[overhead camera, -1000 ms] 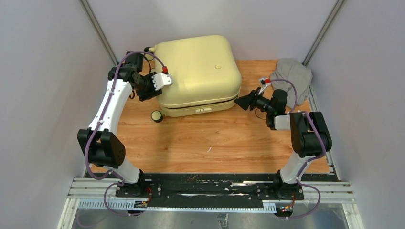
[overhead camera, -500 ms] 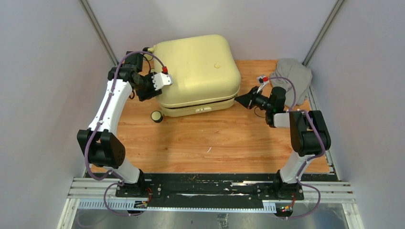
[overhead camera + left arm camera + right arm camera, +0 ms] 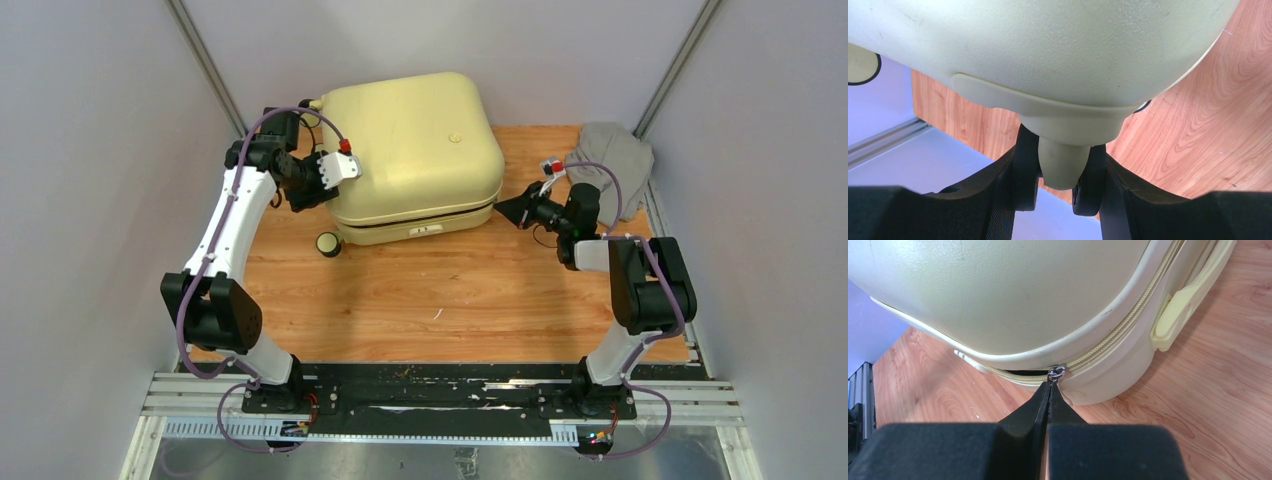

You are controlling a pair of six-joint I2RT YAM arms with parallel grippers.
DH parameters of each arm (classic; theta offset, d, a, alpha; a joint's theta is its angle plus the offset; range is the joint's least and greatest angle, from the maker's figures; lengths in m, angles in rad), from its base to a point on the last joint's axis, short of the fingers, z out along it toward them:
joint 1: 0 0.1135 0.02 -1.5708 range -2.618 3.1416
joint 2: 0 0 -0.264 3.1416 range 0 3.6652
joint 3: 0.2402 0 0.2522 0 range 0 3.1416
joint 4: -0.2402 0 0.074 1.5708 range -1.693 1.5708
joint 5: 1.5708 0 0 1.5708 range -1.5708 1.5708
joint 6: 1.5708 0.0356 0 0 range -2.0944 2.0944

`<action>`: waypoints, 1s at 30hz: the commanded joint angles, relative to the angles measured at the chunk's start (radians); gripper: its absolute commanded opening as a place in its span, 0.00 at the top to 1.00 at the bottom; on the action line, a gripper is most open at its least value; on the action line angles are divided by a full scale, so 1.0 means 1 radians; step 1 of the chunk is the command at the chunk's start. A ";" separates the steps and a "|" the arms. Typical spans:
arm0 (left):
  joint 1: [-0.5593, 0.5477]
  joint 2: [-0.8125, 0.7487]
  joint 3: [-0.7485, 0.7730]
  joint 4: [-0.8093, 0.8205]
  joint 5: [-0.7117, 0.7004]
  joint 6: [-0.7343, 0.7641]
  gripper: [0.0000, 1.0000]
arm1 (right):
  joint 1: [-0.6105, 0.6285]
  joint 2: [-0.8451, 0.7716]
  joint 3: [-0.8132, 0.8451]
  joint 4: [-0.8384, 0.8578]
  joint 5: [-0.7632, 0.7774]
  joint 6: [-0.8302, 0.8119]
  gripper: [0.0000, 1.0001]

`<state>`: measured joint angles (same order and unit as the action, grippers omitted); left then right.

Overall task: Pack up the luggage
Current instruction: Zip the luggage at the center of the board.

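- Nearest, the wooden table lies bare in front of the arm bases, and nothing to be packed sits there.
- Next out, the right gripper has its fingers pressed together on the metal zipper pull at the case's right-hand corner.
- On one side of that pull the cream zip looks joined. On the other side a dark slit shows between the shells.
- Across on the left, the left gripper is pinching a short cream stub that juts from the shell, with one finger on each side. It is probably steadying the case.
- Beyond both, the luggage lies flat at the far middle of the table with its lid down and one wheel poking out at its near-left corner.
- Farthest right, a grey cloth garment sits crumpled on the table, outside the case.
- Judged from this, the lid is lowered and the zipping is partly done. The open stretch remains to be drawn shut, and whether the cloth belongs inside cannot be told.
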<state>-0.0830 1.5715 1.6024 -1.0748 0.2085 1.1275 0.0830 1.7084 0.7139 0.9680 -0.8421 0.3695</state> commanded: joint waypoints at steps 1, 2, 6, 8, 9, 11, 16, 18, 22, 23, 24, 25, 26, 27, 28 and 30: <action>0.002 -0.073 0.016 0.021 -0.005 -0.037 1.00 | 0.021 -0.025 -0.013 0.001 0.000 -0.022 1.00; 0.003 -0.075 0.016 0.021 -0.003 -0.038 1.00 | 0.026 -0.027 -0.015 0.003 -0.001 -0.022 1.00; -0.001 -0.075 0.016 0.022 0.006 -0.047 1.00 | 0.070 -0.048 -0.028 -0.022 0.003 -0.050 1.00; -0.005 -0.077 0.013 0.021 0.005 -0.049 1.00 | 0.089 -0.057 -0.037 -0.032 0.013 -0.060 1.00; -0.007 -0.077 0.012 0.021 0.004 -0.049 1.00 | 0.090 -0.058 -0.042 -0.028 0.015 -0.058 1.00; -0.008 -0.076 0.011 0.021 0.001 -0.048 1.00 | 0.090 -0.059 -0.051 -0.030 0.028 -0.058 0.99; -0.008 -0.083 0.011 0.021 -0.008 -0.041 1.00 | 0.069 -0.074 -0.059 -0.064 0.108 -0.063 0.57; -0.008 -0.086 0.010 0.021 -0.009 -0.040 1.00 | 0.044 -0.091 -0.064 -0.071 0.144 -0.053 0.47; -0.008 -0.097 0.006 0.021 -0.008 -0.033 1.00 | 0.001 -0.139 -0.082 -0.090 0.185 -0.069 0.24; -0.008 -0.097 0.007 0.021 -0.008 -0.032 1.00 | -0.004 -0.145 -0.080 -0.104 0.188 -0.085 0.22; -0.008 -0.096 0.008 0.020 -0.007 -0.033 1.00 | -0.007 -0.147 -0.075 -0.120 0.182 -0.101 0.21; -0.008 -0.094 0.009 0.021 -0.006 -0.034 1.00 | -0.008 -0.143 -0.068 -0.134 0.170 -0.116 0.20; -0.008 -0.092 0.011 0.021 -0.007 -0.033 1.00 | -0.011 -0.133 -0.053 -0.150 0.147 -0.128 0.19; -0.008 -0.092 0.012 0.021 -0.007 -0.034 1.00 | -0.015 -0.116 -0.036 -0.163 0.112 -0.134 0.19; -0.008 -0.091 0.013 0.020 -0.007 -0.035 1.00 | -0.017 -0.096 -0.014 -0.172 0.073 -0.136 0.19; -0.008 -0.092 0.013 0.020 -0.008 -0.035 1.00 | -0.020 -0.055 0.025 -0.174 -0.008 -0.133 0.15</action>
<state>-0.0898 1.5517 1.5959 -1.0698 0.2161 1.1252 0.0769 1.5959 0.6685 0.8383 -0.7208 0.2783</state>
